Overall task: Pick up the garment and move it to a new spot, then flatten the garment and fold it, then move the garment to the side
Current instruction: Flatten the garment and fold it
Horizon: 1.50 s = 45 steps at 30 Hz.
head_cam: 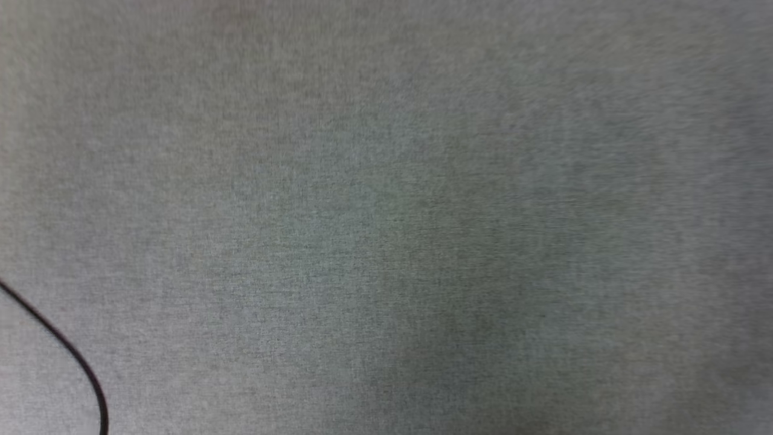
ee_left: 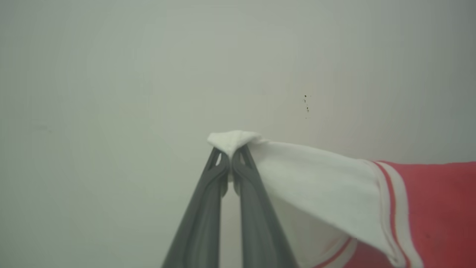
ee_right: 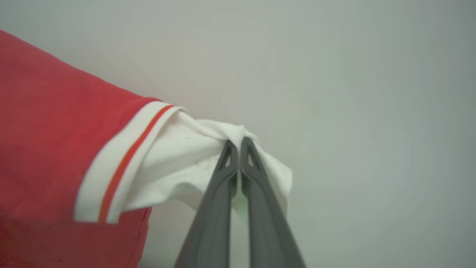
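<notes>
The garment (ee_left: 427, 208) is a red jersey with white sleeves and red-and-white striped trim. In the left wrist view my left gripper (ee_left: 230, 158) is shut on the tip of one white sleeve, and the red body hangs off to the lower right. In the right wrist view my right gripper (ee_right: 240, 149) is shut on the bunched end of the other white sleeve, with the garment (ee_right: 44, 130) spreading to the left. The chest lettering is hidden.
A grey cloth-covered surface (head_cam: 386, 181) spans the head view, with a thin black cable (head_cam: 66, 347) curving across its lower left corner. Behind the garment in both wrist views stands a plain pale wall (ee_left: 148, 74).
</notes>
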{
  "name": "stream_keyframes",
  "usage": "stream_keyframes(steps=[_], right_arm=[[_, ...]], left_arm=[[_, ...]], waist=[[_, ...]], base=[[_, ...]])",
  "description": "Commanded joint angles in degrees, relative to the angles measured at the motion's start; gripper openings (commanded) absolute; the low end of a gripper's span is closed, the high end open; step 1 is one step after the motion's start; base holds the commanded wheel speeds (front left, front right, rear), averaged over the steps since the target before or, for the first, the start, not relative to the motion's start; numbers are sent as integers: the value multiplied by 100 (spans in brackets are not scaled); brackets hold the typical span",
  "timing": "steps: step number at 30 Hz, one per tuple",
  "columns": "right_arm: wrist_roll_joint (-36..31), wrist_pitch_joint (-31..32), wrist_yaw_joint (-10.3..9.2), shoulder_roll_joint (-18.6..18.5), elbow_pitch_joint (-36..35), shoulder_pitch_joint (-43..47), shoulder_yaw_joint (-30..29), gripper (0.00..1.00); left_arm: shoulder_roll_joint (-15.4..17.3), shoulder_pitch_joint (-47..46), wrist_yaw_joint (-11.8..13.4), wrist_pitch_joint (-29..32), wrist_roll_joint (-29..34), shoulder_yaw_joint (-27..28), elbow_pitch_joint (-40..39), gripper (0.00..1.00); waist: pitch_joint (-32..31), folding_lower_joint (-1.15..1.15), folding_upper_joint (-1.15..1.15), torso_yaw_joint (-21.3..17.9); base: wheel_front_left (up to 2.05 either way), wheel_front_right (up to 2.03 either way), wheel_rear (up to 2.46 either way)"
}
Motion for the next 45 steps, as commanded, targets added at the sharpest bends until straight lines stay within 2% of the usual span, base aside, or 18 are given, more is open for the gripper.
stream_keyframes(steps=[1,5,9,12,13,18,24,32,45], right_arm=[[-193,-307,-5,107,386,-282,-110,0],[-441,-765,-4,280,1059,-446,-190,0],[-507,-971,-5,305,1412,-338,-104,0],[-484,-1022,-4,256,1753,-36,180,0],[-381,-1091,-5,190,1959,240,359,0],[-96,-1056,-5,143,2210,1067,428,0],[314,-936,-4,93,2324,2324,408,0],[1107,-240,-6,-231,2055,3810,599,0],[2084,821,-7,-760,932,6121,300,0]], left_arm=[[-105,-312,-63,-292,56,-66,381,0],[-351,-452,-135,-827,106,-220,1045,0],[-519,-279,-181,-1132,69,-370,1355,0],[-714,104,-233,-1421,64,-627,1605,0],[-845,557,-246,-1670,44,-845,1781,0],[-947,1556,-270,-1943,-29,-1104,1967,0],[-838,2945,-269,-2003,-110,-1322,1956,0],[-579,4872,84,-1828,-248,-1402,1333,0],[103,7766,573,-838,-770,-1529,-175,0]], waist=[[357,-2,0,155],[516,-2,0,253],[574,-2,0,327],[544,-2,0,376],[414,-2,0,397],[49,-2,0,383],[-586,-2,0,324],[-1424,-2,0,290],[-2495,-2,0,271]], base=[[0,0,0],[0,0,0],[0,0,0],[0,0,0],[0,0,0],[0,0,0],[0,0,0],[0,0,0],[0,0,0]])
